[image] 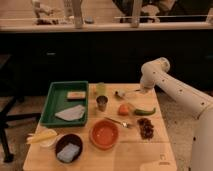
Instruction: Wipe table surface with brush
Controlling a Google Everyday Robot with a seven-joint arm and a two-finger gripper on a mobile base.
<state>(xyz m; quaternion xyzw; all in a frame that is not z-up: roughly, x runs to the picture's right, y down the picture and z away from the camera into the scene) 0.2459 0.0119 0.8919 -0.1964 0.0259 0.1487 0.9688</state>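
The hand hangs low over the far right part of the desk, at the end of the white arm. How far its fingers are parted cannot be told. The brush lies on the desk just left of the hand, its handle reaching toward it; whether they touch is unclear.

Dim, warm, soft overall blur

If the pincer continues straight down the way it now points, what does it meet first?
The pincer hangs at the table's far right edge, pointing down. Going straight on, it would probably first meet the bare wooden table, just right of the small brush-like tool; depth is unclear.
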